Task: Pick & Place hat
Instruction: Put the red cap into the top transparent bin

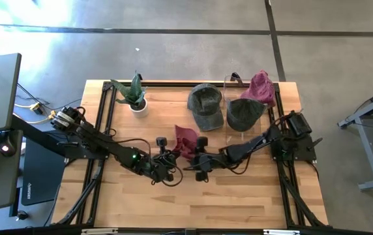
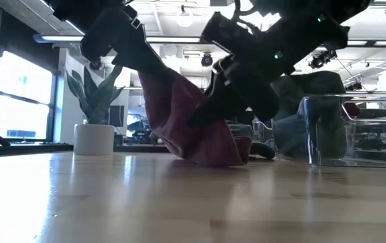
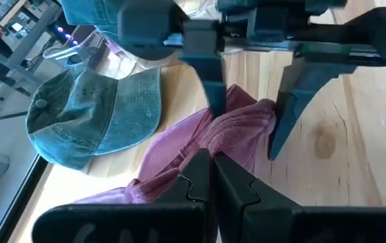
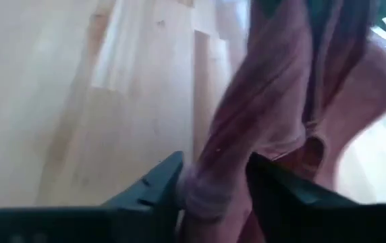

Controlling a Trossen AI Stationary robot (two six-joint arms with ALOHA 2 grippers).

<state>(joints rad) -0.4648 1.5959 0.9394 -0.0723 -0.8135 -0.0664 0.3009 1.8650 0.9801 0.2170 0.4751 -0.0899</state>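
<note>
A maroon hat (image 1: pixel 185 138), crumpled, is at the table's middle between my two grippers. My left gripper (image 3: pixel 210 182) comes from the left and is shut on it. In the low view the hat (image 2: pixel 193 128) is drawn up at its left side and its lower part rests on the table. My right gripper (image 4: pixel 206 196) comes from the right, slanting down, its fingers open on either side of a fold of the hat (image 4: pixel 274 88). The left wrist view shows those fingers (image 3: pixel 213 88) straddling the cloth. My left gripper pinches a bunched fold of the maroon cloth (image 3: pixel 203 145) between its two fingers, coming from the table's left and slanting down. That part is raised, and the hat's lower end (image 2: pixel 213 156) stays on the table. My right gripper has a fold (image 4: pixel 210 179) between its fingers; whether they touch it I cannot tell.
Two green caps (image 1: pixel 206 106) (image 1: pixel 245 112) lie at the far middle, one by a clear stand (image 2: pixel 355 128). Another maroon hat (image 1: pixel 261 85) sits at the far right. A potted plant (image 1: pixel 134 96) stands far left. Bare wood lies along the near edge.
</note>
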